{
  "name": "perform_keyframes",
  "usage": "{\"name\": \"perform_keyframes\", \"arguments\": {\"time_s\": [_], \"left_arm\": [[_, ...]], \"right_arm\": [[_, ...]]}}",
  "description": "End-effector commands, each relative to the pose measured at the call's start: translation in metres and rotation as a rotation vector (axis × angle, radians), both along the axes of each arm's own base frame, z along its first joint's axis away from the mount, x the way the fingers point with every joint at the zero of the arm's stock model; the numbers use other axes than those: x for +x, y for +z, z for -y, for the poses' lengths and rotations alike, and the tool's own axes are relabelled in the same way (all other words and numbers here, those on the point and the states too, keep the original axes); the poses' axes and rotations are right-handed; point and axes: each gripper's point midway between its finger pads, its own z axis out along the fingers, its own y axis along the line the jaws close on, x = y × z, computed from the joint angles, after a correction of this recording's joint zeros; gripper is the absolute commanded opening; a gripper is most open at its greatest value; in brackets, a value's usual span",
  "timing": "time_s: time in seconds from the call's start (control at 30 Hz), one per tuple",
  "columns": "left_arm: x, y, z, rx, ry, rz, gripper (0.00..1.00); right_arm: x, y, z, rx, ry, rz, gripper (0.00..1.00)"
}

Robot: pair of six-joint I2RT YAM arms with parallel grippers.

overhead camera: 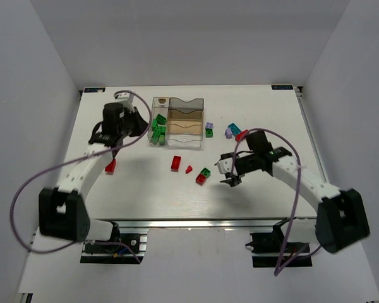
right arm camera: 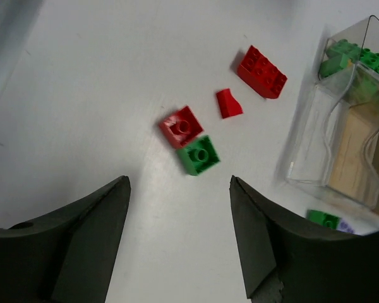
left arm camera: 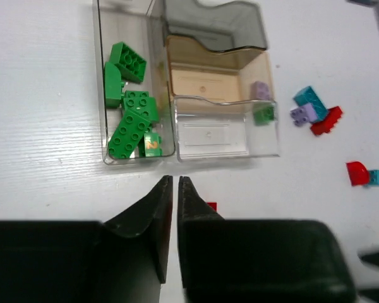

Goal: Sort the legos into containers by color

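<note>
The clear brown-tinted tray (overhead camera: 186,142) stands at the table's middle back. Its long narrow left compartment holds several green legos (overhead camera: 158,130), which also show in the left wrist view (left arm camera: 130,113). My left gripper (overhead camera: 141,124) hangs just left of the tray, shut and empty (left arm camera: 175,180). My right gripper (overhead camera: 230,177) is open and empty (right arm camera: 180,183), right of a green lego (right arm camera: 199,154) that touches a red one (right arm camera: 180,125). A small red piece (right arm camera: 228,103) and a longer red brick (right arm camera: 261,71) lie beyond them.
Lilac, light blue and red legos (overhead camera: 235,132) lie right of the tray, and so do a lilac and a green one (overhead camera: 209,130) against its right wall. One red lego (overhead camera: 110,166) lies under the left arm. White walls enclose the table.
</note>
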Motion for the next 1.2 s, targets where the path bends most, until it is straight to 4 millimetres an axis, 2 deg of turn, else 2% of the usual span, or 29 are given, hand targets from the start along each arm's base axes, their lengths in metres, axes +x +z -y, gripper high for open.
{"name": "perform_keyframes", "arguments": {"time_s": [0.0, 0.03, 0.07, 0.1, 0.17, 0.2, 0.23, 0.3, 0.37, 0.4, 0.6, 0.67, 0.73, 0.83, 0.87, 0.97, 1.03, 1.1, 1.17], "left_arm": [[-0.032, 0.051, -0.005, -0.058, 0.003, 0.187, 0.20], [-0.043, 0.062, -0.008, -0.059, 0.008, 0.225, 0.29], [-0.048, 0.061, -0.013, -0.044, 0.018, 0.229, 0.51], [-0.057, 0.045, -0.016, -0.011, 0.027, 0.198, 0.58], [-0.063, 0.045, -0.031, 0.041, 0.079, 0.227, 0.69], [-0.065, 0.040, -0.036, 0.058, 0.098, 0.215, 0.70], [-0.063, 0.054, -0.036, 0.060, 0.096, 0.241, 0.71], [-0.064, 0.060, -0.038, 0.068, 0.101, 0.258, 0.72], [-0.065, 0.063, -0.041, 0.059, 0.110, 0.262, 0.73], [-0.067, 0.069, -0.040, 0.049, 0.107, 0.281, 0.73], [-0.071, 0.075, -0.032, 0.017, 0.066, 0.300, 0.73], [-0.071, 0.075, -0.031, 0.015, 0.065, 0.299, 0.73], [-0.072, 0.076, -0.032, 0.012, 0.067, 0.301, 0.73], [-0.072, 0.078, -0.034, 0.016, 0.079, 0.306, 0.73], [-0.072, 0.078, -0.034, 0.017, 0.082, 0.307, 0.73], [-0.072, 0.078, -0.034, 0.015, 0.081, 0.308, 0.73], [-0.073, 0.079, -0.034, 0.013, 0.083, 0.310, 0.73], [-0.073, 0.078, -0.034, 0.014, 0.083, 0.309, 0.73], [-0.072, 0.077, -0.035, 0.014, 0.086, 0.305, 0.73]], "right_arm": [[0.044, -0.002, -0.008, -0.158, 0.182, 0.279, 0.69], [0.047, -0.007, -0.010, -0.196, 0.203, 0.273, 0.69], [0.051, -0.014, -0.015, -0.228, 0.224, 0.272, 0.68], [0.059, -0.031, -0.015, -0.294, 0.231, 0.260, 0.68], [0.072, -0.037, -0.021, -0.343, 0.249, 0.296, 0.67], [0.073, -0.052, -0.024, -0.390, 0.267, 0.284, 0.67], [0.078, -0.052, -0.027, -0.402, 0.269, 0.297, 0.67], [0.077, -0.069, -0.030, -0.451, 0.296, 0.268, 0.67], [0.077, -0.073, -0.035, -0.472, 0.305, 0.256, 0.67], [0.078, -0.081, -0.033, -0.496, 0.304, 0.238, 0.67], [0.081, -0.101, -0.042, -0.553, 0.283, 0.211, 0.68], [0.081, -0.103, -0.044, -0.564, 0.286, 0.204, 0.64], [0.080, -0.108, -0.041, -0.594, 0.290, 0.183, 0.59], [0.076, -0.106, -0.039, -0.613, 0.291, 0.138, 0.36], [0.074, -0.103, -0.039, -0.610, 0.291, 0.133, 0.23], [0.068, -0.093, -0.038, -0.596, 0.286, 0.129, 0.08], [0.066, -0.089, -0.036, -0.593, 0.266, 0.130, 0.03], [0.069, -0.079, -0.037, -0.582, 0.232, 0.146, 0.03], [0.077, -0.072, -0.036, -0.584, 0.187, 0.167, 0.20]]}}
